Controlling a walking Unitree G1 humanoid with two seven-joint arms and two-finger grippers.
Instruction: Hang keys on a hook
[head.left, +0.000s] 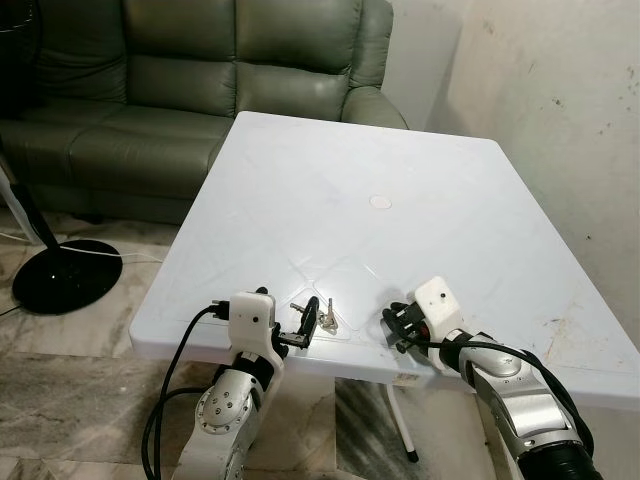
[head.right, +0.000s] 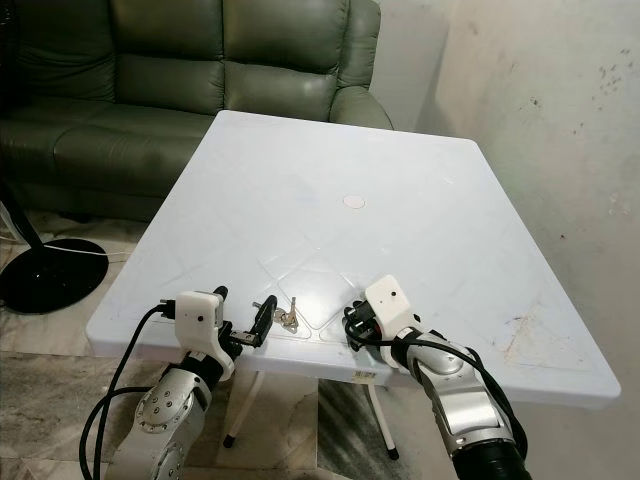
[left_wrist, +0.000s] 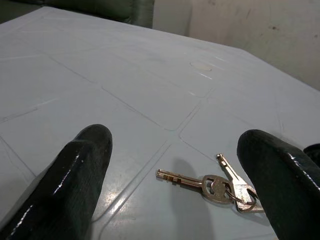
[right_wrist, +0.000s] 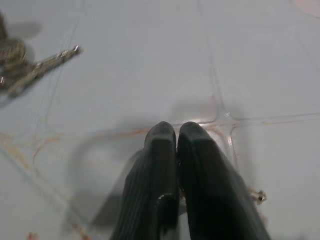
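A small bunch of silver keys (head.left: 328, 319) lies flat on the white plastic table (head.left: 330, 150), close to its near edge. My left gripper (head.left: 303, 323) hovers at that edge just left of the keys, open. In the left wrist view its two black fingers (left_wrist: 82, 165) stand wide apart with the keys (left_wrist: 215, 185) lying between and a little beyond them, nearer one finger. My right gripper (head.left: 398, 326) rests low over the table edge to the right of the keys, shut on a small metal object. Its wrist view has the fingers (right_wrist: 160, 150) pressed together and the keys (right_wrist: 20, 65) off to one side.
A grey-green leather sofa (head.left: 200, 80) stands behind the table. A black round fan base (head.left: 65, 275) sits on the marble floor at the left. A stained wall (head.left: 560, 100) runs along the right. A round cap (head.left: 380, 201) marks the table's middle.
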